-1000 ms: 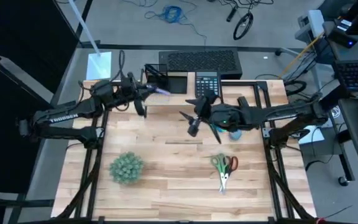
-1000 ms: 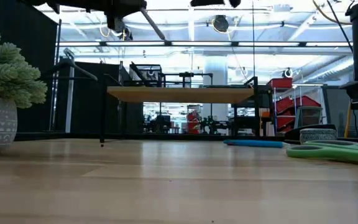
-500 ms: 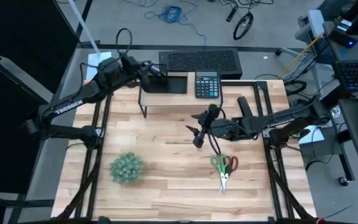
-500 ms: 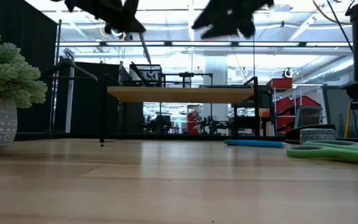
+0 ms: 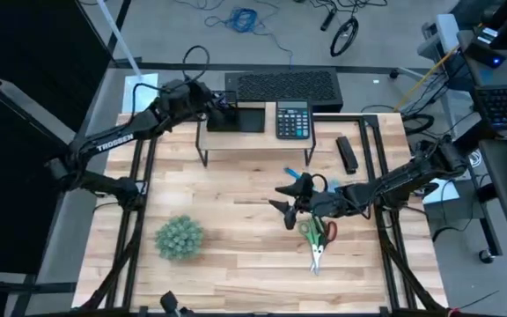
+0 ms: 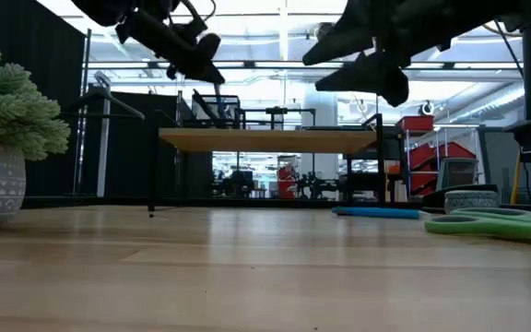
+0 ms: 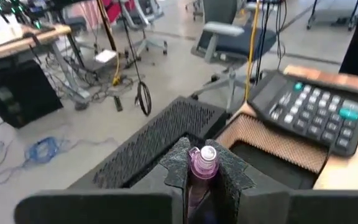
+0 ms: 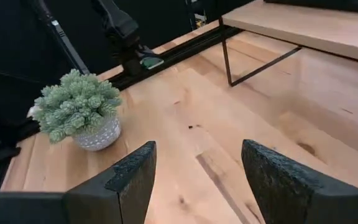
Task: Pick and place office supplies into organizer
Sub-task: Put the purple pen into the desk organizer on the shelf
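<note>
My left gripper (image 5: 221,107) hangs over the black organizer (image 5: 236,116), which stands on the wooden riser shelf (image 5: 245,141) at the table's far side. It is shut on a purple pen (image 7: 202,163). My right gripper (image 5: 284,201) is open above the table's middle, just left of and beyond the green and red scissors (image 5: 317,238), which lie flat on the wood. Nothing sits between its fingers (image 8: 129,180). A blue pen (image 5: 293,173) lies just beyond the right gripper and also shows in the low view (image 6: 376,212). My left gripper pinches the purple pen between its two fingers; the pen's clear-tipped end (image 7: 204,154) sticks out past the fingertips. The pen is down inside one of the organizer's dark compartments (image 7: 278,165). The pen's purple body shows between the fingers.
A black calculator (image 5: 293,119) sits on the shelf right of the organizer, and a black mesh panel (image 5: 284,86) lies behind both. A potted green ball plant (image 5: 180,238) stands near left. A flat black bar (image 5: 348,154) lies far right. Bare wood lies between the plant and the scissors.
My left gripper has carried the purple pen toward the far edge, from over the shelf's front into the organizer. My right gripper has gone toward the near edge and down, nearer the scissors, staying open.
</note>
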